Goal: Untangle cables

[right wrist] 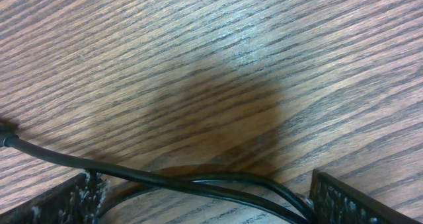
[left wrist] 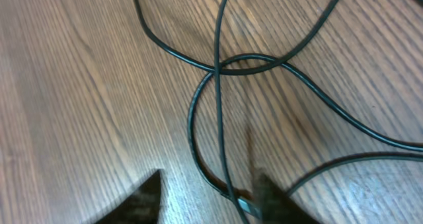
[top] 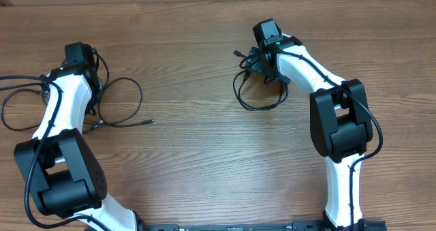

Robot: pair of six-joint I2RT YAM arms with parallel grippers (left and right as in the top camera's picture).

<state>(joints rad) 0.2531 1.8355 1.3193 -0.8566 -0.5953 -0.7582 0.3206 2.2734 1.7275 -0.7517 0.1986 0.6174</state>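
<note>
L gripper (left wrist: pixel 206 194) fingers spread, nothing clamped; one strand of cables (left wrist: pixel 218 105) runs below them, others crossing over it just ahead on wood table (left wrist: pixel 79 85). R gripper (right wrist: pixel 198 197) spread too, straddling two strands of separate looped bunch (top: pixel 252 108), well apart from L lot.

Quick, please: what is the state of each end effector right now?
Left end effector: partly open, nothing in the gap.
Right end effector: open, cables in the gap.

Thin black cables (left wrist: pixel 217 69) cross and loop on the wooden surface (left wrist: pixel 79 85); one strand runs below the parted jaws.
</note>
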